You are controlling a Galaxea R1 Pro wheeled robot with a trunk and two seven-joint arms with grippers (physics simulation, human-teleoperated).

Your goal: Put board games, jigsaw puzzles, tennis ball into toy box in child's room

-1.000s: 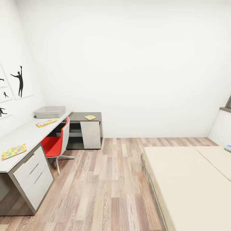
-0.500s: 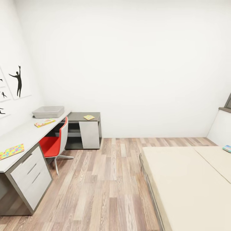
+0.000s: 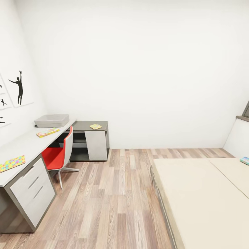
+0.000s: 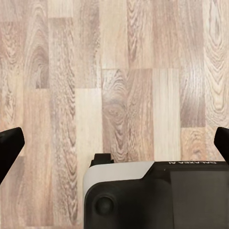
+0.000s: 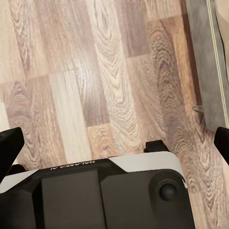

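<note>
In the head view the pale grey toy box [image 3: 52, 120] sits at the far end of the table [image 3: 26, 143]. A colourful board game [image 3: 48, 132] lies in front of it. One jigsaw puzzle [image 3: 12, 163] lies on the near end of the table, and another small yellowish puzzle [image 3: 95, 126] on the dark corner section. A game box [image 3: 245, 160] rests on the bed [image 3: 200, 193] at the right edge. The tennis ball is out of view. My left gripper [image 4: 114, 143] and right gripper [image 5: 114, 143] are both open over the wood floor, holding nothing.
A red chair [image 3: 57, 155] is tucked under the table. White drawers [image 3: 33, 188] stand at the table's near end. Wood-plank floor [image 3: 114, 200] runs between table and bed. The bed's grey edge [image 5: 205, 62] lies close beside my right gripper.
The whole head view has shifted a little, so the camera has moved; the table and chair sit slightly further left in the picture. No object has moved.
</note>
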